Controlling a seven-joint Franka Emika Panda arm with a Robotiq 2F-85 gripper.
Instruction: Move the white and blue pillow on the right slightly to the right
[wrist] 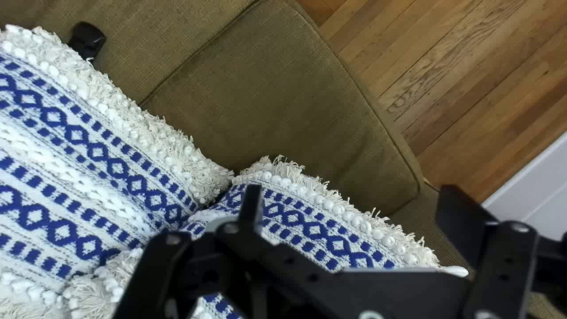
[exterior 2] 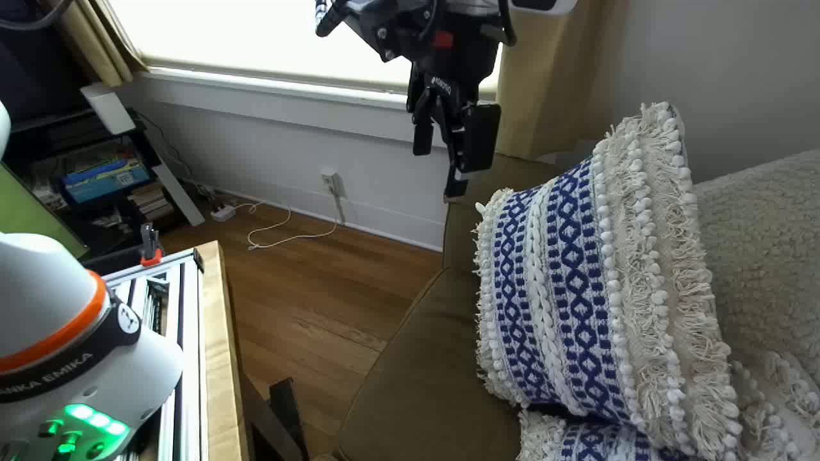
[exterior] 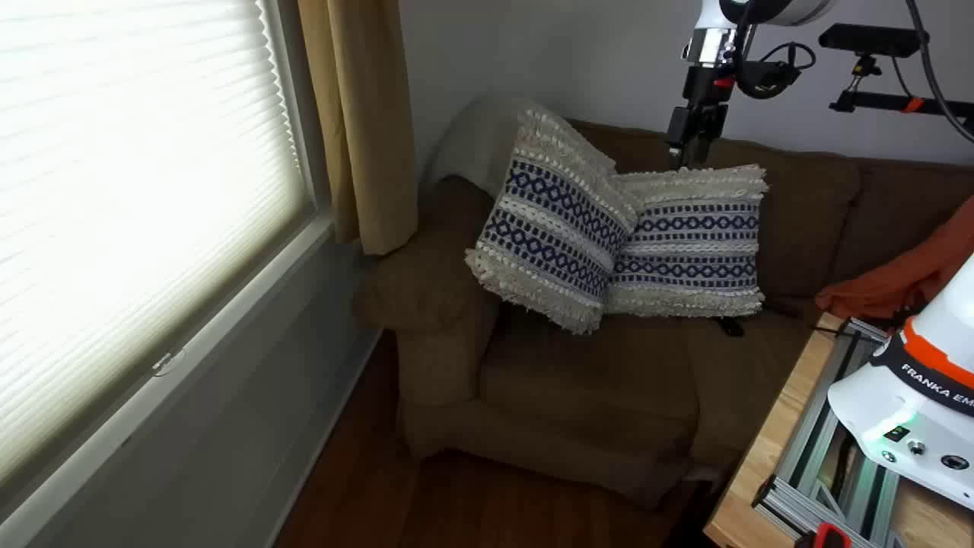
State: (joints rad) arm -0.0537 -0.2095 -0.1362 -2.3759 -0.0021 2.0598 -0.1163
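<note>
The white and blue pillow (exterior: pixel 689 247) leans against the sofa back, on the right of the pair in an exterior view. It fills the left of the wrist view (wrist: pixel 75 177), and only a strip of it shows at the bottom edge in an exterior view (exterior 2: pixel 596 442). The other pillow (exterior: pixel 559 221), with bold navy bands, stands tilted by the armrest and overlaps its left edge; it also shows in an exterior view (exterior 2: pixel 576 288) and the wrist view (wrist: pixel 310 226). My gripper (wrist: pixel 356 215) is open and empty above the pillows, fingers down; it also shows in both exterior views (exterior: pixel 689 141) (exterior 2: pixel 455 150).
The brown sofa (exterior: pixel 593 380) has an armrest (exterior: pixel 426 289) by the curtain (exterior: pixel 373 129). A fleecy cream throw (exterior 2: pixel 762 250) lies behind the pillows. A small black object (wrist: pixel 87 40) lies on the seat. An orange cloth (exterior: pixel 905 278) and the robot's wooden table (exterior: pixel 761 472) are at the right.
</note>
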